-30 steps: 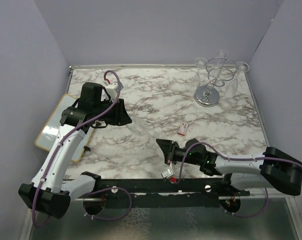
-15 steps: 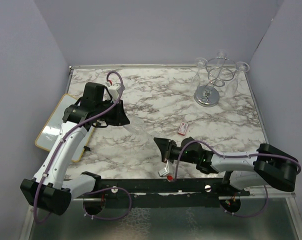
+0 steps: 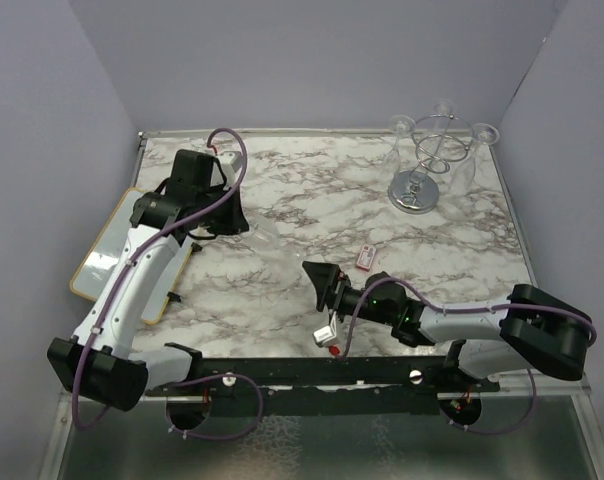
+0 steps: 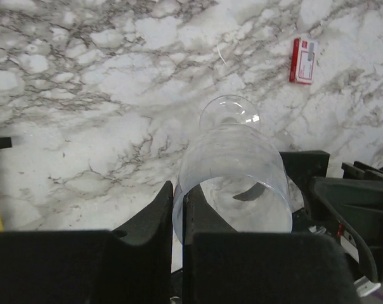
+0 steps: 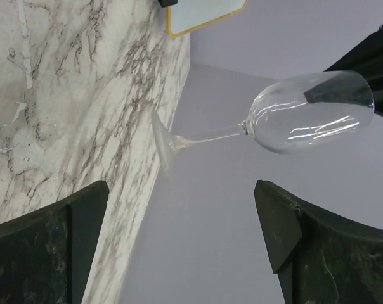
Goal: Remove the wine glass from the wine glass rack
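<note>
Wine glass [image 5: 305, 111] is off the wine glass rack [image 3: 419, 165], its bowl gripped by the left end effector [image 4: 236, 196]; set-down likely remains. Right end effector [image 5: 182, 215] wide, empty.

Faint glass, cropped fingers
From above, the wine glass [image 4: 233, 183] is too faint to trace; the fingers of the left gripper [image 4: 179, 199] run off the wrist view's bottom edge.
</note>
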Motion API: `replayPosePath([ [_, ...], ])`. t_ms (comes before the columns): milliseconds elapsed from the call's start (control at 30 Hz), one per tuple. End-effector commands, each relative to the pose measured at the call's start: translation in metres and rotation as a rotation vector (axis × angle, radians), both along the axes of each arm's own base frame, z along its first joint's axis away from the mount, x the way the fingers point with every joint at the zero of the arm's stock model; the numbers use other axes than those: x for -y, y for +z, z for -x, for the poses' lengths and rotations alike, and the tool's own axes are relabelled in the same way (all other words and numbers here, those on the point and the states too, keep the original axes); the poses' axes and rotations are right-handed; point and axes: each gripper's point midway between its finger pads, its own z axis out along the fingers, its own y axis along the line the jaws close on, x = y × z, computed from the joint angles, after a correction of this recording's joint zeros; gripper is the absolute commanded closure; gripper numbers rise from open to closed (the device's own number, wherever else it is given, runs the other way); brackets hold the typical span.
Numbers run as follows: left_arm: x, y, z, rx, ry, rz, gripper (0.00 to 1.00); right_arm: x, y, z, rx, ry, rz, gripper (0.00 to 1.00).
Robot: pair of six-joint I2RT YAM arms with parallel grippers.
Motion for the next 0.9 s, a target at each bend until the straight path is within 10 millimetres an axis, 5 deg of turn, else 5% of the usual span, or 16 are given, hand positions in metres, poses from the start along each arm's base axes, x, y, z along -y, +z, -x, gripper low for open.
replayPosePath([
  [0,-0.022,0.024,-0.043,0.104,0.194,-0.078,1.0,0.008,0.008,-0.004,-0.12,-0.033,-0.155,0.01],
  [167,-0.041,0.023,-0.093,0.152,0.347,-0.175,1.0,0.005,0.009,-0.019,-0.414,-0.137,-0.3,0.0],
  [533,-0.072,-0.009,-0.217,0.114,0.429,-0.351,1.0,0.023,0.074,-0.073,-0.998,-0.47,-0.883,0.0],
  [867,-0.101,-0.026,-0.25,0.046,0.451,-0.483,1.0,0.037,0.046,-0.09,-1.326,-0.78,-0.901,0.0],
])
